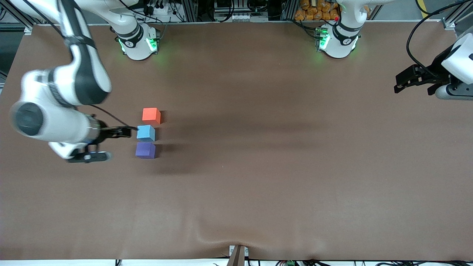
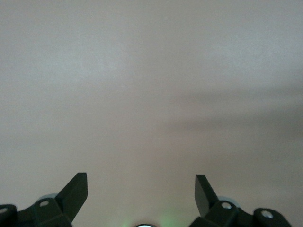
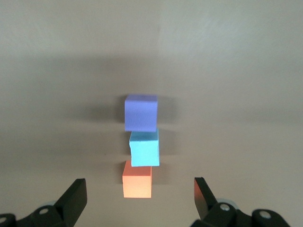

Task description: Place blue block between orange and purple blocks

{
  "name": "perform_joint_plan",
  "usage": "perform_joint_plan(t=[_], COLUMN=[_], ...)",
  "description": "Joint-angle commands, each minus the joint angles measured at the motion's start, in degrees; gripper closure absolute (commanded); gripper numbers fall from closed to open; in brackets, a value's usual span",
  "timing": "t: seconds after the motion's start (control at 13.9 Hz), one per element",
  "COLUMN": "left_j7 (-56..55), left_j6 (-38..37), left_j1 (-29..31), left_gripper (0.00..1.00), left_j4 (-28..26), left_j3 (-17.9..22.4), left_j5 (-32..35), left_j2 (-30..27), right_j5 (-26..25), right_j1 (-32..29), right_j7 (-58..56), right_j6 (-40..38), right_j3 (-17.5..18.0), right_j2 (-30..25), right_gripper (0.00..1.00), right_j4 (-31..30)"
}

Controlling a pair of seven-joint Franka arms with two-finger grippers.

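The blue block sits on the table in a row between the orange block and the purple block, close to both. The orange block is farthest from the front camera, the purple one nearest. My right gripper is open and empty, beside the row toward the right arm's end of the table. The right wrist view shows the purple block, the blue block and the orange block in line ahead of the open right gripper. My left gripper is open and empty and waits at the left arm's end; its wrist view shows only bare table.
The brown table cover is bare around the three blocks. The two arm bases stand at the table's edge farthest from the front camera.
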Motion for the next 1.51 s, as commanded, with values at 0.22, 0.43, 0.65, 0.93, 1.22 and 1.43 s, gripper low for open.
perform_joint_plan(t=[0.22, 0.43, 0.65, 0.93, 1.22, 1.43], left_j7=[0.28, 0.28, 0.28, 0.37, 0.28, 0.28], left_j6=[0.21, 0.12, 0.12, 0.12, 0.12, 0.12], left_j1=[0.38, 0.47, 0.47, 0.55, 0.47, 0.47], left_gripper=[0.0, 0.0, 0.0, 0.0, 0.0, 0.0], left_j4=[0.13, 0.04, -0.05, -0.05, -0.05, -0.05], left_j3=[-0.31, -0.31, -0.31, -0.31, -0.31, -0.31], left_j5=[-0.49, -0.49, -0.49, -0.49, -0.49, -0.49], left_j2=[-0.18, -0.26, -0.26, -0.26, -0.26, -0.26], right_j5=[-0.23, -0.14, -5.05, -4.36, -3.83, -3.48], right_j1=[-5.9, -10.56, -9.7, -9.26, -8.73, -7.85], right_j7=[-1.02, -6.7, -9.21, -3.4, -3.22, -2.96], right_j6=[-15.15, -23.07, -23.09, -22.48, -14.83, -14.56], right_j3=[0.5, 0.59, 1.11, 1.29, 1.55, 1.64], right_j2=[1.4, -1.92, -8.52, -13.62, -21.26, -21.63], right_gripper=[0.0, 0.0, 0.0, 0.0, 0.0, 0.0], right_j4=[20.14, 22.54, 19.92, 13.77, 1.38, 0.74])
